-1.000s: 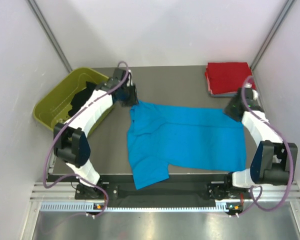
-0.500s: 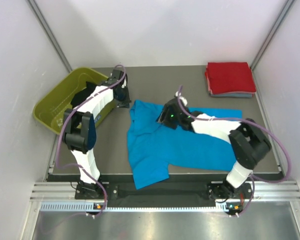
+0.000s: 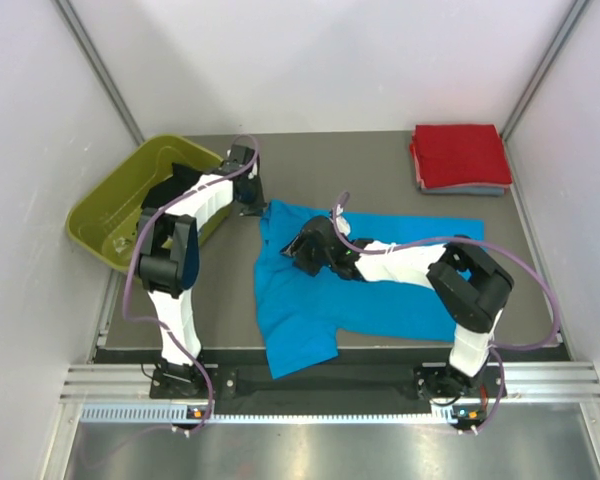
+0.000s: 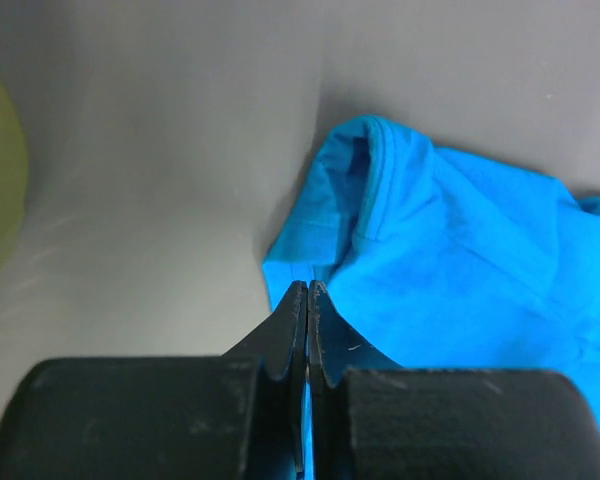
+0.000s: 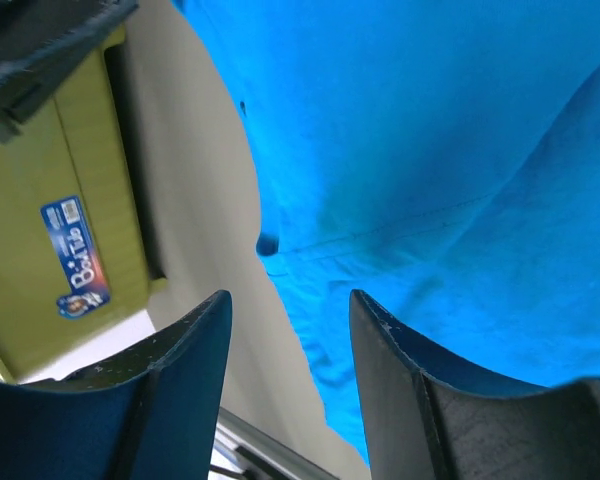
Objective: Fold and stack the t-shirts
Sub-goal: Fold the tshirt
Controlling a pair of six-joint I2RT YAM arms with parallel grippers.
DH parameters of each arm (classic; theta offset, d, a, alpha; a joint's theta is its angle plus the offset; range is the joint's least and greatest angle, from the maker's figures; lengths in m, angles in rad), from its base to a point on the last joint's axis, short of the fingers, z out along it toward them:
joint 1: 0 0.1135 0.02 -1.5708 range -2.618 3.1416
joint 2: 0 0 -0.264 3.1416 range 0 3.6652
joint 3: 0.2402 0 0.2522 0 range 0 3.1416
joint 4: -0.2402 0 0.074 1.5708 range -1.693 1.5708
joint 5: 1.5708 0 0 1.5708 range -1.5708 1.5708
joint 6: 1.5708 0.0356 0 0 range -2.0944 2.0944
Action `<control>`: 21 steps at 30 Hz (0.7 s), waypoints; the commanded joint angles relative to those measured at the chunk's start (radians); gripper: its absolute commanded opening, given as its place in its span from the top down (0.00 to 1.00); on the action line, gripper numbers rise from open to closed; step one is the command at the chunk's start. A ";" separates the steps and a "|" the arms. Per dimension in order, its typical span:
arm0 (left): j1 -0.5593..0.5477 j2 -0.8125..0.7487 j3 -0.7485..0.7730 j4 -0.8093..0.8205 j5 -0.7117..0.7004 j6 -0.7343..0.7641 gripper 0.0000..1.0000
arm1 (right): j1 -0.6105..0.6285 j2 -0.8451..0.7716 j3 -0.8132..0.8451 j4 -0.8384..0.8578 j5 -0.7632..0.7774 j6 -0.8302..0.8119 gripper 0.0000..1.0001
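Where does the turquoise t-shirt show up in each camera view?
Top external: turquoise t-shirt spread in the centre.
Left wrist: the t-shirt fills the right half, edge pinched in left gripper.
Right wrist: the t-shirt fills the upper right, beyond open right gripper.
Shared landmark: olive-green tub, left side in all three.

Both arms are built of white shells between bulky black joints: left arm (image 3: 198, 198), right arm (image 3: 395, 262); a mauve cable (image 3: 130, 295) loops loosely along the left one, and another cable (image 3: 547, 287) along the right; each base (image 3: 175, 378) at the near edge is black; the left gripper (image 4: 307, 290) has matte black fingers (image 4: 280, 345) tapering to thin tips; the right gripper (image 5: 290, 300) has broad black fingers (image 5: 180, 390), finely speckled, with rounded ends.
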 commanded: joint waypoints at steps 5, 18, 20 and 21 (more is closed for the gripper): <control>-0.002 0.028 -0.016 0.080 0.027 -0.005 1.00 | 0.026 0.037 0.025 0.046 0.026 0.110 0.49; -0.002 0.083 -0.025 0.091 -0.028 -0.005 1.00 | 0.029 0.108 0.030 0.086 0.011 0.131 0.50; -0.002 0.086 -0.024 0.091 -0.063 -0.005 1.00 | 0.027 0.112 0.025 0.087 0.014 0.133 0.50; -0.002 0.093 -0.021 0.090 -0.070 -0.004 1.00 | 0.027 0.112 0.024 0.087 0.023 0.133 0.50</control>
